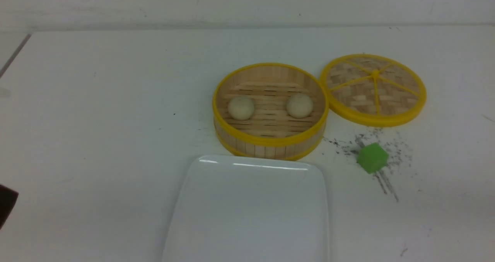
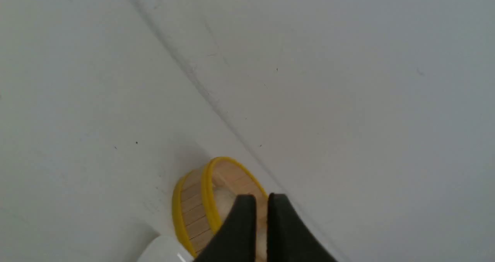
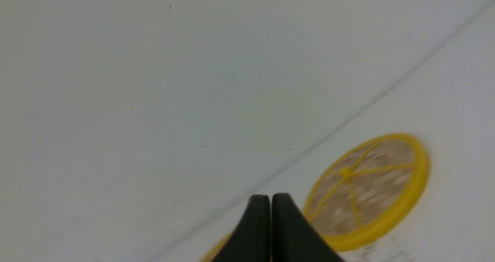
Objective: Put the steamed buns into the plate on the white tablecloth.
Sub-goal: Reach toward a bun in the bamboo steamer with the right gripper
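Two cream-white steamed buns (image 1: 241, 108) (image 1: 299, 106) lie side by side in the open round bamboo steamer (image 1: 270, 140) on the white tablecloth (image 1: 96, 119). The glossy white plate (image 1: 251, 215) lies empty just in front of the steamer. My left gripper (image 2: 262, 197) is shut and empty, held well above the cloth to the left; past its fingers I see the steamer (image 2: 195, 211), one bun (image 2: 223, 205) and a plate corner (image 2: 162, 253). A dark bit of the left arm (image 1: 5, 207) shows at the front view's left edge. My right gripper (image 3: 270, 196) is shut and empty.
The round woven yellow-rimmed lid (image 1: 373, 89) lies flat to the right of the steamer, and it also shows in the right wrist view (image 3: 367, 192). A green cube (image 1: 372, 157) sits in front of the lid among dark smudges. The wall runs along the table's far edge.
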